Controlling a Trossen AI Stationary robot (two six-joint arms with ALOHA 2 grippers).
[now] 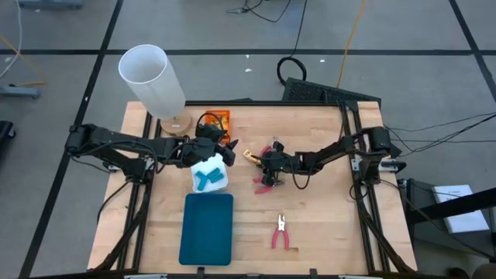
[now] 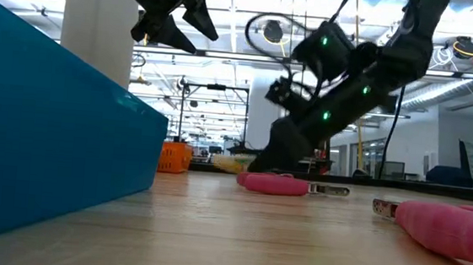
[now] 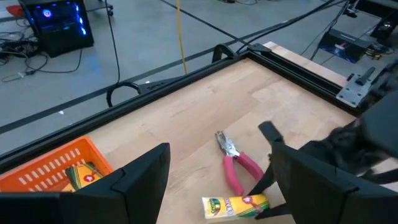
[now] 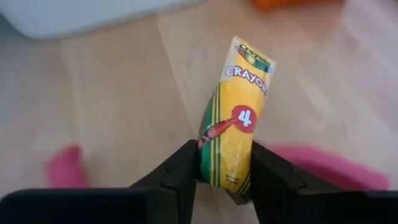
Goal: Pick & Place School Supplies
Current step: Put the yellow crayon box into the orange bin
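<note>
My right gripper (image 4: pixel 224 155) is shut on a yellow crayon packet (image 4: pixel 239 106) at mid-table (image 1: pixel 252 156), low over the wood. Red-handled pliers lie beside it (image 1: pixel 267 182), behind it (image 3: pixel 239 165), and nearer the front edge (image 1: pixel 281 232). My left gripper (image 3: pixel 217 146) is open and hangs high (image 2: pixel 174 13) over the white tray (image 1: pixel 221 182), which holds light-blue pieces (image 1: pixel 206 177). Another crayon packet (image 3: pixel 81 174) lies in the orange tray (image 1: pixel 217 120). My right gripper pinches the crayon packet by one short end (image 4: pixel 225 177) between its two fingers (image 4: pixel 180 171). The fingers come from the table's right side, lying along the packet. The rest of the packet juts out past the fingertips toward the left. Whether it clears the table I cannot tell.
A tall white cylinder (image 1: pixel 151 77) stands on a wooden base at the far left corner. The teal tray (image 1: pixel 208 227) lies at the near edge left of centre. Bare wood shows on the near right around the lone pliers.
</note>
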